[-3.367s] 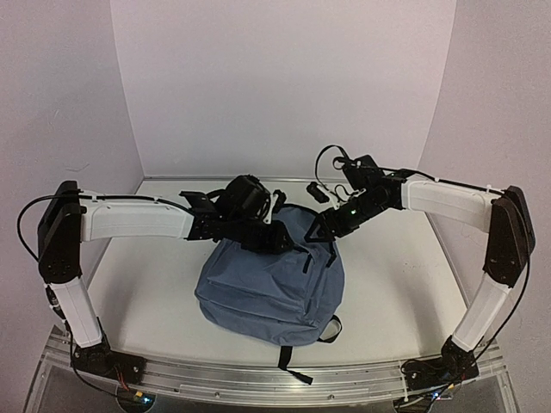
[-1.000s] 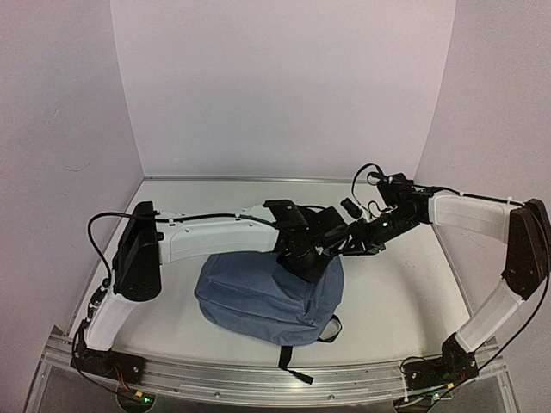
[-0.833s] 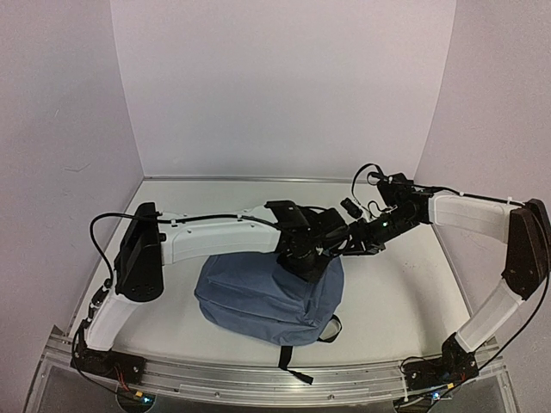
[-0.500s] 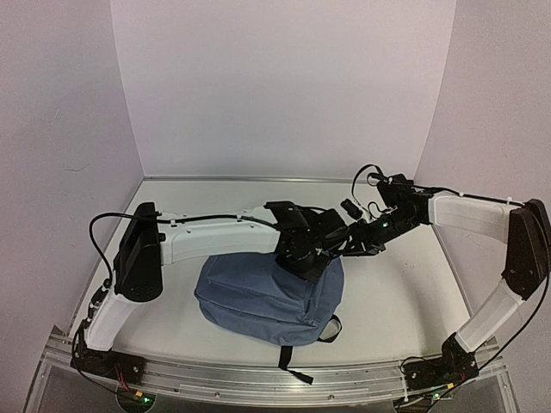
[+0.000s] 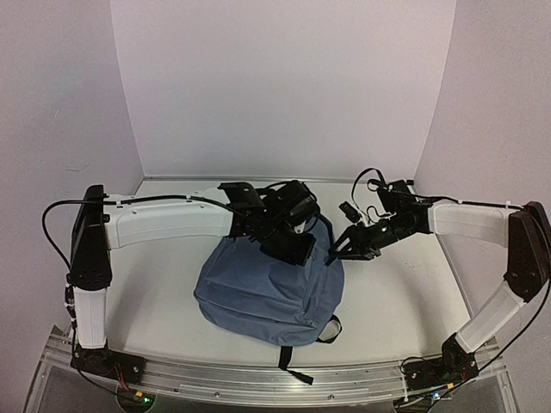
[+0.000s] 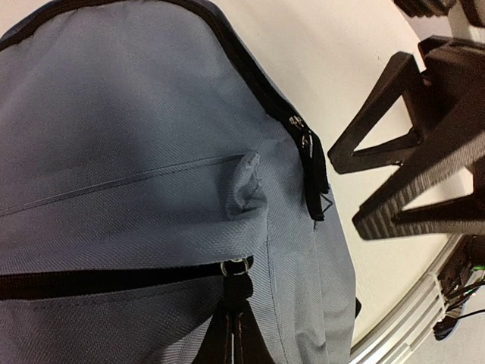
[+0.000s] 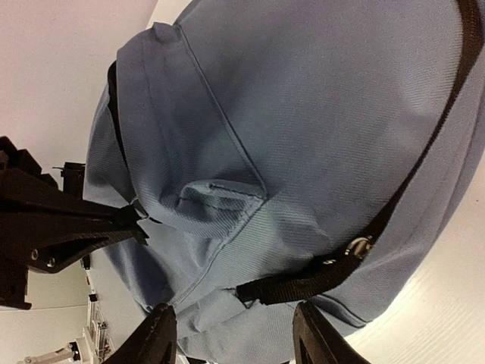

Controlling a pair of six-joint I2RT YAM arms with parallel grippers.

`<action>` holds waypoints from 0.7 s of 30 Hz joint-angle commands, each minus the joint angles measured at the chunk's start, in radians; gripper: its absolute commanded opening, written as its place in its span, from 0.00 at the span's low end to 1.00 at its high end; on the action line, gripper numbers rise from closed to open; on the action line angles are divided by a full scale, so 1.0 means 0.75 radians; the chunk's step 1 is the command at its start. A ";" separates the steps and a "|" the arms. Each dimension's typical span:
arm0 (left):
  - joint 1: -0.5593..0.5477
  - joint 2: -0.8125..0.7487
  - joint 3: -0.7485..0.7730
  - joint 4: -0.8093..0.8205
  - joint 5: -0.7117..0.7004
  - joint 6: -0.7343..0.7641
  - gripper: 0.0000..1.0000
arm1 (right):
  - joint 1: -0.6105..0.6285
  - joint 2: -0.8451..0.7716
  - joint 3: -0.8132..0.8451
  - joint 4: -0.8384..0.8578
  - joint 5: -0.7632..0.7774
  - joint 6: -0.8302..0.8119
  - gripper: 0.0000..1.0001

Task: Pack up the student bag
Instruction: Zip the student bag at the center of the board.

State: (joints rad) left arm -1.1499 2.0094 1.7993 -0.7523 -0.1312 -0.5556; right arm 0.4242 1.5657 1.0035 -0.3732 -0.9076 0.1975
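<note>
Student bag on the table, left gripper on its far top, right gripper just beside its right

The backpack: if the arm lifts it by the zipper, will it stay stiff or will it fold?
Probably it folds: the backpack puckers near the zipper pull that the left gripper pinches. It bulges well above the table, so it seems fairly full. Lifted there, it would likely sag.
</note>
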 commanded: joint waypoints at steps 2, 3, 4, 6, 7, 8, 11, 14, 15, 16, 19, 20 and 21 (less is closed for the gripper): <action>0.067 -0.132 -0.113 0.165 0.168 -0.038 0.00 | 0.082 0.065 0.033 0.122 -0.084 0.066 0.57; 0.076 -0.139 -0.128 0.180 0.183 -0.042 0.00 | 0.093 0.080 0.043 0.131 -0.079 0.072 0.58; 0.084 -0.141 -0.137 0.191 0.214 -0.044 0.00 | 0.100 0.098 0.053 0.140 -0.078 0.078 0.59; 0.094 -0.143 -0.143 0.203 0.236 -0.044 0.00 | 0.111 0.141 0.071 0.152 -0.066 0.089 0.59; 0.098 -0.144 -0.146 0.208 0.242 -0.044 0.00 | 0.116 0.159 0.079 0.157 -0.055 0.092 0.59; 0.102 -0.146 -0.152 0.216 0.252 -0.043 0.00 | 0.121 0.175 0.084 0.167 -0.051 0.099 0.59; 0.116 -0.151 -0.171 0.241 0.274 -0.050 0.00 | 0.140 0.218 0.098 0.200 -0.056 0.120 0.59; 0.125 -0.155 -0.186 0.255 0.288 -0.055 0.00 | 0.161 0.243 0.120 0.218 -0.045 0.126 0.58; 0.126 -0.154 -0.188 0.258 0.291 -0.056 0.00 | 0.165 0.250 0.126 0.230 -0.045 0.134 0.57; 0.127 -0.153 -0.189 0.260 0.294 -0.057 0.00 | 0.169 0.255 0.131 0.246 -0.044 0.141 0.56; 0.132 -0.155 -0.200 0.270 0.307 -0.059 0.00 | 0.173 0.268 0.140 0.276 -0.040 0.164 0.50; 0.134 -0.157 -0.203 0.274 0.308 -0.059 0.00 | 0.174 0.275 0.143 0.284 -0.040 0.169 0.49; 0.135 -0.158 -0.206 0.274 0.310 -0.061 0.00 | 0.174 0.278 0.146 0.289 -0.040 0.173 0.47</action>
State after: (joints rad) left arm -1.0605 1.9560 1.6547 -0.5880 0.0862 -0.5859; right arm 0.5431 1.7537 1.0611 -0.2384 -0.9357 0.3047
